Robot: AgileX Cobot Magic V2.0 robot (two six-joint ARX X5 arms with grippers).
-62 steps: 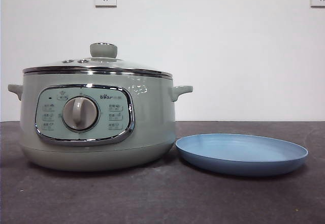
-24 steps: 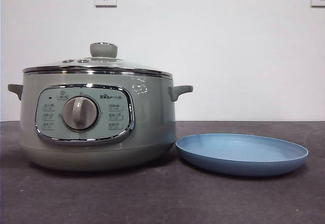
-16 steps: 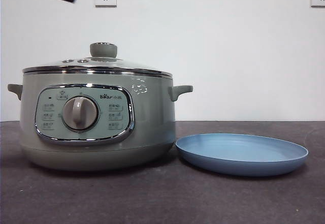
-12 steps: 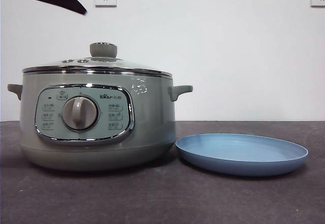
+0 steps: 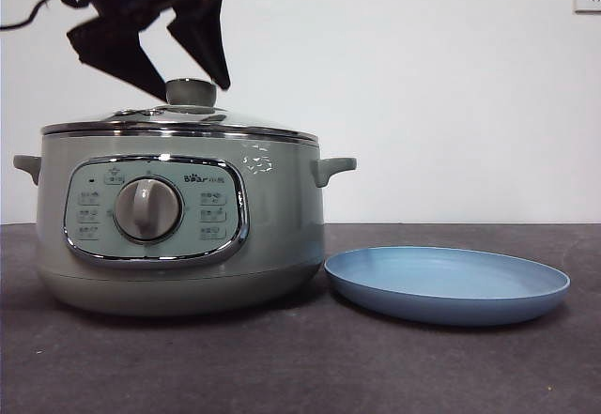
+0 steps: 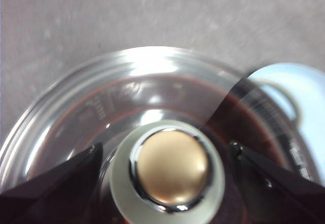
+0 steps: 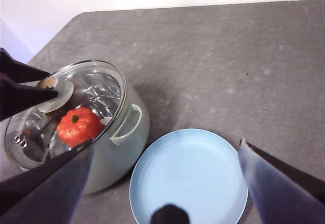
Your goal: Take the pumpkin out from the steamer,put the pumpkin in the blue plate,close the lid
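We see the left gripper (image 5: 181, 84) spread wide around the knob of the lid (image 5: 191, 92) on the steamer (image 5: 282, 217), right gripper (image 7: 162, 183) spread too, waiting

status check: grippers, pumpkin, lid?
Left gripper open, jaws either side of the sage-green knob of the glass lid, not gripping. Right gripper open, high over the light-blue plate. Orange-red pumpkin inside lidded pale green steamer.

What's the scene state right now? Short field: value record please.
lid: on the steamer, closed
pumpkin: inside steamer, seen through the glass
blue plate: empty, on the table beside steamer
left gripper: open, jaws either side of the lid's knob, not clamped
right gripper: open, high above plate, waiting
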